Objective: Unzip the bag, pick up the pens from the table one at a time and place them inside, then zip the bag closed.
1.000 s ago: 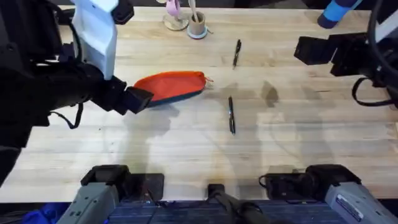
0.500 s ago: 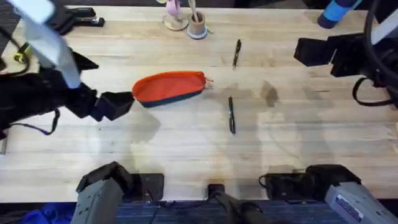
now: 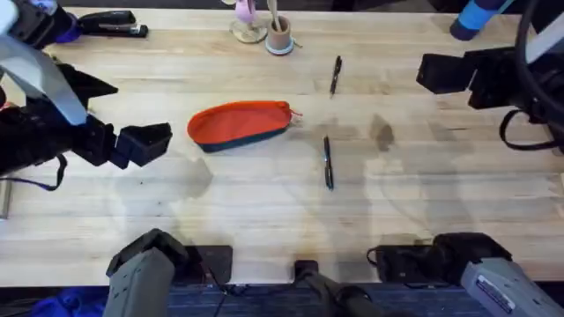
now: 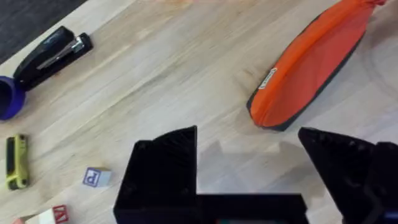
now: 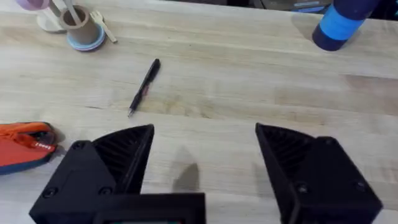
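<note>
The left gripper (image 3: 152,141), jaws apart, is lining up left of the zipped bag (image 3: 240,125) while the right gripper (image 5: 202,155) is hanging spread.

left gripper (image 3: 145,141) withdrawn leftward from bag (image 3: 240,124)

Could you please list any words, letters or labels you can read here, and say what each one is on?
"p": on the face of a small block lying on the table.
Small tag on the bag: too blurred to read.
Red-marked block at the left wrist view's edge: unreadable.
Nothing else legible.
</note>
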Motion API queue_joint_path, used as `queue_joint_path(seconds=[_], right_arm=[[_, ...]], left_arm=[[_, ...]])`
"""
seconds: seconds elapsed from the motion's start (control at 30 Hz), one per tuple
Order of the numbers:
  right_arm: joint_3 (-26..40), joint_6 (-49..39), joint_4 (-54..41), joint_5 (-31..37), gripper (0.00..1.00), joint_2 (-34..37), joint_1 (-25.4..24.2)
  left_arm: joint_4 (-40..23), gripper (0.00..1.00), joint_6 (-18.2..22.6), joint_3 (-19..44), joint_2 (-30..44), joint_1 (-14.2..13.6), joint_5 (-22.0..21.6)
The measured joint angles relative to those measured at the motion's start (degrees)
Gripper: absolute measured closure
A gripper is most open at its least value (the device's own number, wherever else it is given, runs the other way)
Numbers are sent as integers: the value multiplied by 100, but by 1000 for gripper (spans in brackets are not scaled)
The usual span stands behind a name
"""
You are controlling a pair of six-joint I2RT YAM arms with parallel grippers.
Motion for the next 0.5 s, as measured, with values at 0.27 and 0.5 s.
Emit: queue_joint_path(seconds=[0.27, 0.5], right_arm=[[0, 0, -20, 0, 5, 0, 0], [0, -2, -22, 0, 6, 0, 0]], left_arm=[[-632, 8, 1460, 0, 565, 0, 234], [-811, 8, 2459, 0, 1401, 0, 798]])
